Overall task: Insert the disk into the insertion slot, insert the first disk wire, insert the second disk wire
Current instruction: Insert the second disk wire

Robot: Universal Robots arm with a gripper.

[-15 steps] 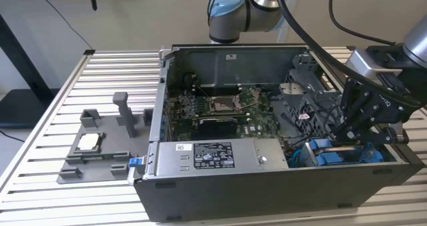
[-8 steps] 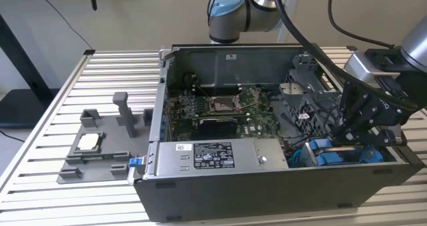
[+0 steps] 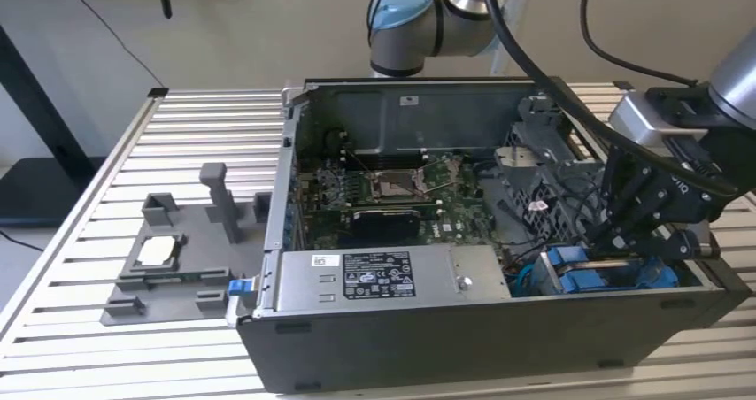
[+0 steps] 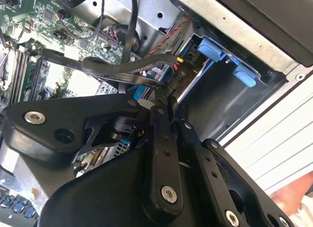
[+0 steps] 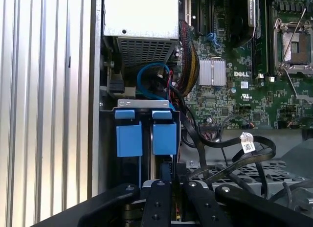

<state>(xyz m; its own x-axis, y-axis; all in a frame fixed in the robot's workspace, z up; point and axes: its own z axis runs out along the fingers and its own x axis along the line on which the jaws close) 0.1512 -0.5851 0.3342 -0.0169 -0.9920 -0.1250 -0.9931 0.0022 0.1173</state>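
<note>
At the case's (image 3: 473,338) front corner on the exterior view's right, the hand (image 3: 608,241) reaches down into the slot (image 3: 546,280), where blue plastic shows just below its fingertips. The case lies open on the slatted counter (image 3: 201,134).

In the first wrist view, two blue carrier ends sit side by side inside the slot's grey frame (image 5: 144,103). The hand (image 5: 168,180) lines up with the one nearer the motherboard (image 5: 230,90), which I take to be the disk (image 5: 165,136). Its silver body is hidden, so I cannot tell which carrier holds it. Either way, the carriers look seated, with their long axes running away from the hand down the bay.

In the second wrist view, the hand (image 4: 165,97) has its fingers drawn together at the tips, apparently pinching a flat black wire (image 4: 122,65). The wire loops off over the motherboard. Its gripped end points toward the blue tabs (image 4: 215,48) in the bay. The disk lies straight ahead of the fingertips, with no gap between. The wire's plug seems seated, though the contact itself is hidden behind the fingers.
</note>
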